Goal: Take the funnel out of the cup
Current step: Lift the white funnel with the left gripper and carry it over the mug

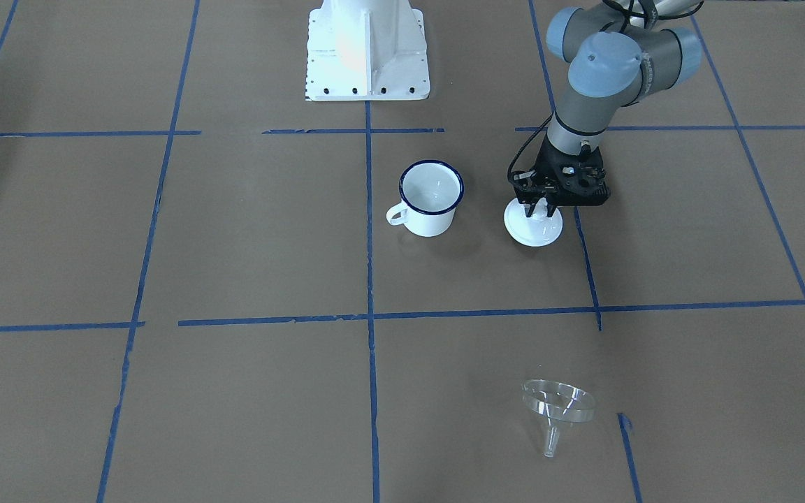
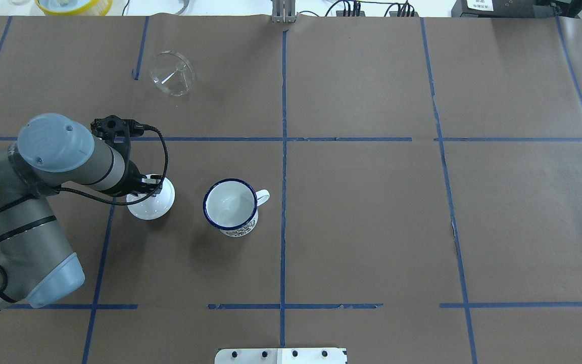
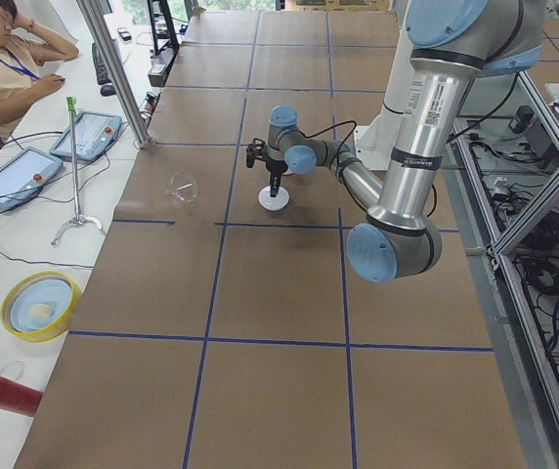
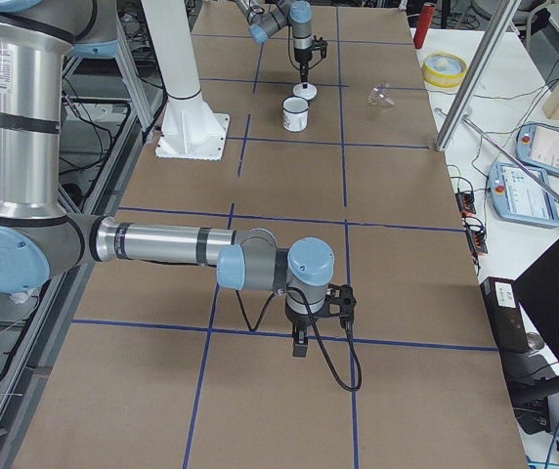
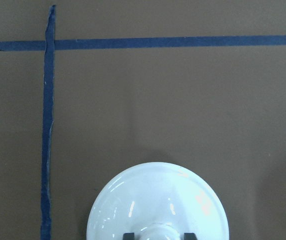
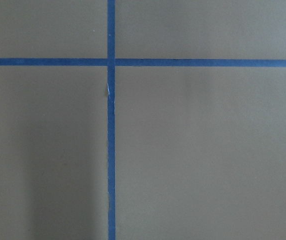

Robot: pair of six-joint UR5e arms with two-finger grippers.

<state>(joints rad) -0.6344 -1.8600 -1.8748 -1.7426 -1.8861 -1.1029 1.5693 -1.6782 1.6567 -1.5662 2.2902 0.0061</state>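
The clear funnel lies on its side on the brown table, far from the cup, and shows in the overhead view at the upper left. The white enamel cup with a dark blue rim stands upright and empty near the table's middle. My left gripper points down over a white domed lid that it holds just above the table beside the cup. Its fingertips sit on both sides of the lid's knob. My right gripper hangs over bare table, and I cannot tell if it is open or shut.
The white robot base stands at the table's robot side. Blue tape lines divide the brown surface into squares. A yellow bowl sits beyond the far edge. A person sits at a side bench.
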